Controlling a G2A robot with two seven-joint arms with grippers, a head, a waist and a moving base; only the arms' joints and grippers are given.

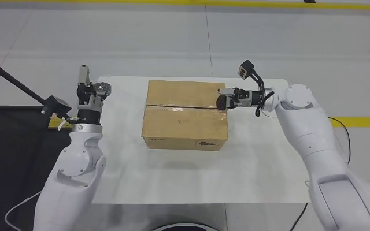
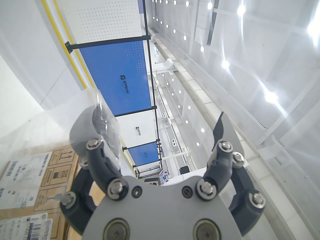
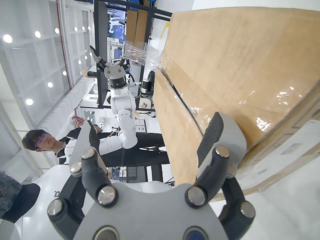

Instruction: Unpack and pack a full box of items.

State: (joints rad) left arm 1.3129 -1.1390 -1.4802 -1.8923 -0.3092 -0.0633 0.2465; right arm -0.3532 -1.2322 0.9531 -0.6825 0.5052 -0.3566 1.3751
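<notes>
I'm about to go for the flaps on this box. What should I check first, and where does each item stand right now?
1. Right claw open: ok, jaws apart at the edge of the box, beside the seam.
2. Left claw free: not ok, clear film clings to one side of it.
3. Left claw away from the box: ok, raised off to the box's side.
4. Seam unsealed: cannot tell; glossy tape shows near the right claw.
5. Box fully on the table: ok.
</notes>
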